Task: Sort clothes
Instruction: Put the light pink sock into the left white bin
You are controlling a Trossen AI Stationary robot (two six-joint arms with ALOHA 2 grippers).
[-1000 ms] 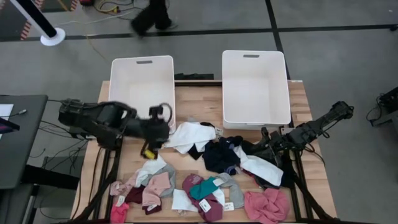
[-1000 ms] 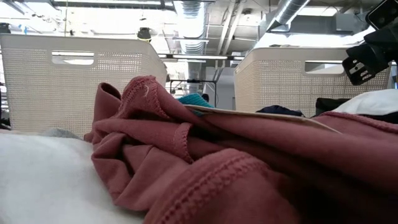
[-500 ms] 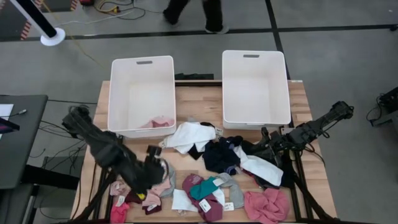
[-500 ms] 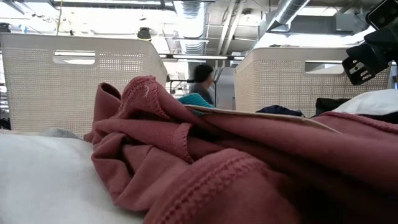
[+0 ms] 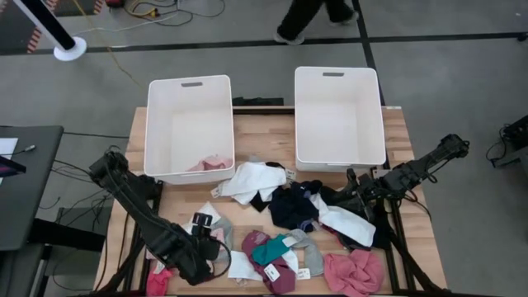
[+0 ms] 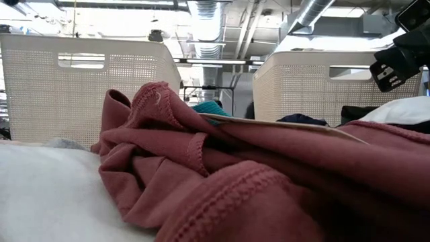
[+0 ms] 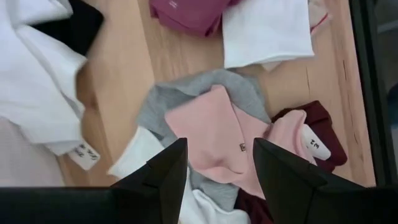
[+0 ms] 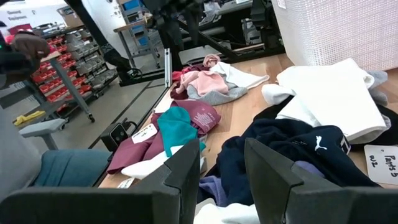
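Step, my guess: picking next piece.

Left gripper [image 5: 206, 247] low over clothes near table's front-left corner, fingers apart, nothing held, pink top [image 7: 214, 134] right under it.

Next move, likely: drop down, pinch only pink top, not grey piece beneath.

Right gripper [image 5: 351, 194] waits by right edge, fingers apart, empty.

Left bin [image 5: 169, 124]: one pink piece [image 5: 208, 163] at front wall.

Right bin [image 5: 338, 115]: nothing seen inside.

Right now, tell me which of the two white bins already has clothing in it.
The left bin, the one on the left arm's side: a pink garment lies at its near edge. The right bin shows only bare white floor.
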